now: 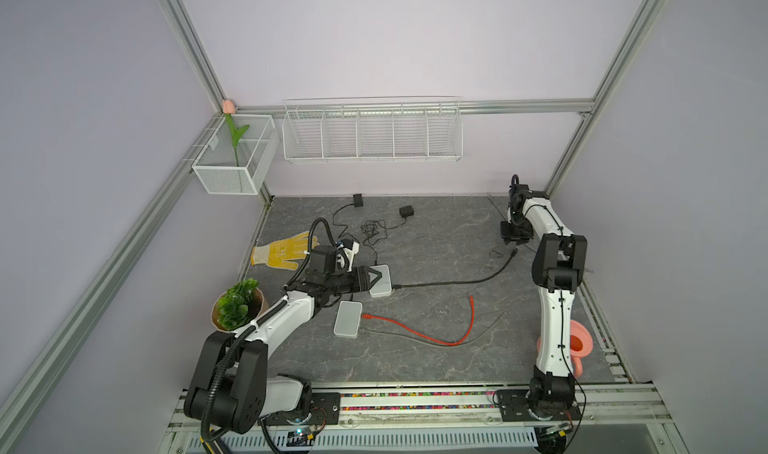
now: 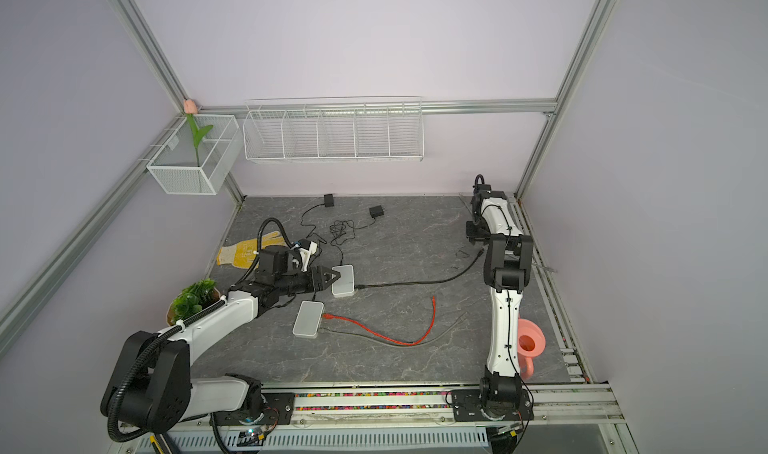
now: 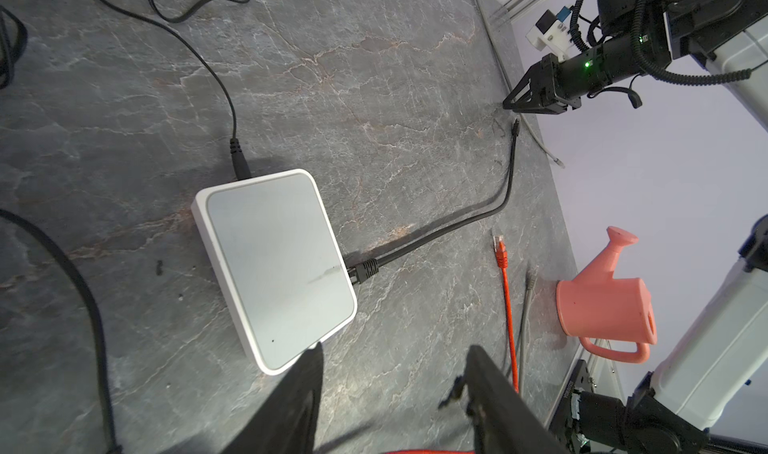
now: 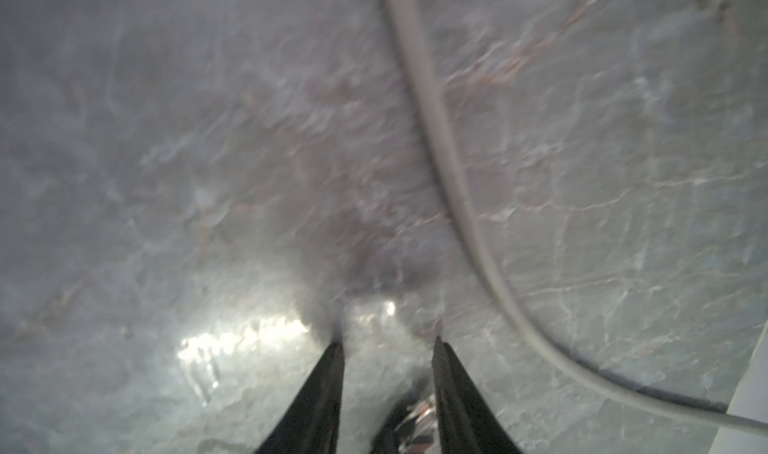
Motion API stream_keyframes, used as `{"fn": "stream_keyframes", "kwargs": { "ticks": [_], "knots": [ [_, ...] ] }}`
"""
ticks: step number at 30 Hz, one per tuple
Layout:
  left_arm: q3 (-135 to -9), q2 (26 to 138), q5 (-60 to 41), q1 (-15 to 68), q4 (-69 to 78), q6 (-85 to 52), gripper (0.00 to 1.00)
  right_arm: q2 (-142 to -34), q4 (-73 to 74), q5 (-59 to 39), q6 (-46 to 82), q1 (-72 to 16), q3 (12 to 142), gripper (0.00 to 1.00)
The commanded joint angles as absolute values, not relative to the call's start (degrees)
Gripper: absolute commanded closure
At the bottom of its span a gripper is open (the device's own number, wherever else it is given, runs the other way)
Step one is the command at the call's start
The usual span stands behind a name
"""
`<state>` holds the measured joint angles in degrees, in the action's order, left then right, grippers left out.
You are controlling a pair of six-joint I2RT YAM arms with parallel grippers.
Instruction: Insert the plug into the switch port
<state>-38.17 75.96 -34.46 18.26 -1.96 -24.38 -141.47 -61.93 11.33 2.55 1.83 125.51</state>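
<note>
The right gripper [image 4: 388, 344] hangs low over the far right of the table [image 1: 436, 240], its fingers [image 4: 320, 394] spread. The right wrist view is badly blurred. A shiny bit between the fingers, cut off by the frame edge, may be the plug, but contact cannot be judged. In the left wrist view the plug [image 3: 515, 126] lies on the table just beside those tips, at the free end of a black cable [image 3: 453, 227] whose other end is seated in the switch [image 3: 274, 265]. The left gripper [image 3: 395, 348] stands spread at the switch's corner. One finger hides that corner, and the ports are out of sight.
</note>
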Motion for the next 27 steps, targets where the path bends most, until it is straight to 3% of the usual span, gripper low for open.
{"fn": "stream_keyframes", "kwargs": {
  "ticks": [1,8,18,27],
  "knots": [
    [-37.88,76.52,-35.5,17.84,-0.94,-23.87,0.45,-139.11,-55.44,11.82,3.56,-0.83,126.87,0.6],
    [-36.75,74.3,-34.68,17.74,-1.4,-23.74,0.45,-146.9,-60.22,10.71,4.63,0.22,135.59,0.47],
    [-36.74,74.05,-35.14,17.4,-1.63,-23.55,0.45,-146.7,-55.84,12.8,4.4,1.32,130.94,0.48],
    [-37.42,74.82,-35.24,17.31,-1.53,-23.87,0.45,-148.01,-51.98,9.04,2.05,3.36,131.14,0.47]
  ]
}}
